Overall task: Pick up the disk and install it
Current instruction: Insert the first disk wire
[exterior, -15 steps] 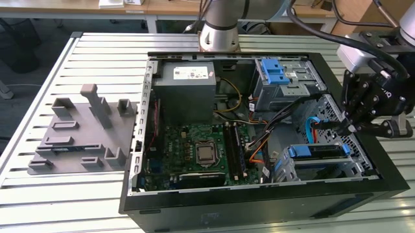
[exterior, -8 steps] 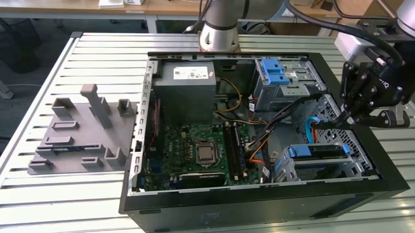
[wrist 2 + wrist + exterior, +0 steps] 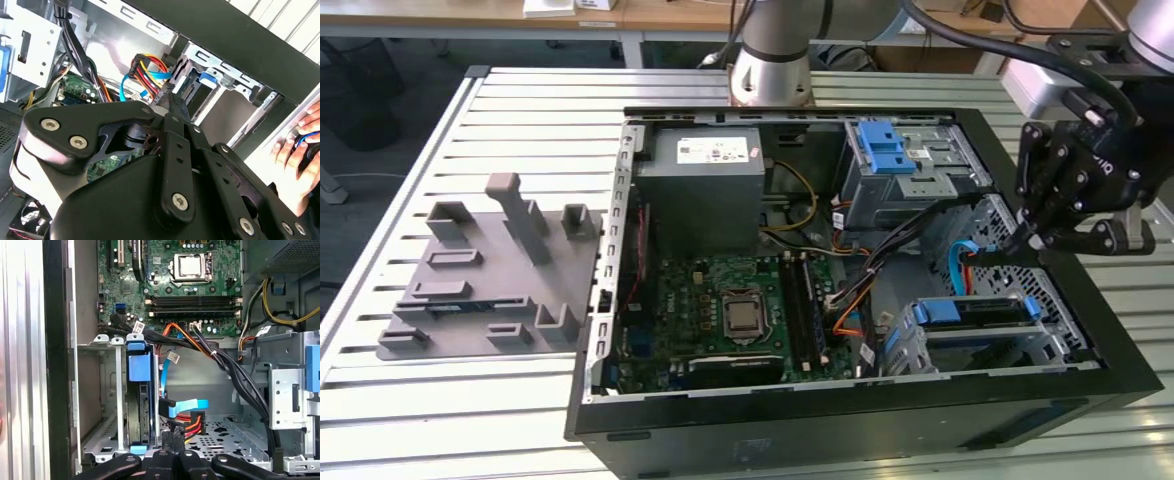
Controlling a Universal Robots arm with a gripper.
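In the exterior view my pincer hangs inside the case, near the wall on the exterior view's right. The disk sits in the cage at the near corner. In the second wrist view my fingers meet, gripping nothing I can see. In the first wrist view the disk stands on edge just beside them, toward the case wall.
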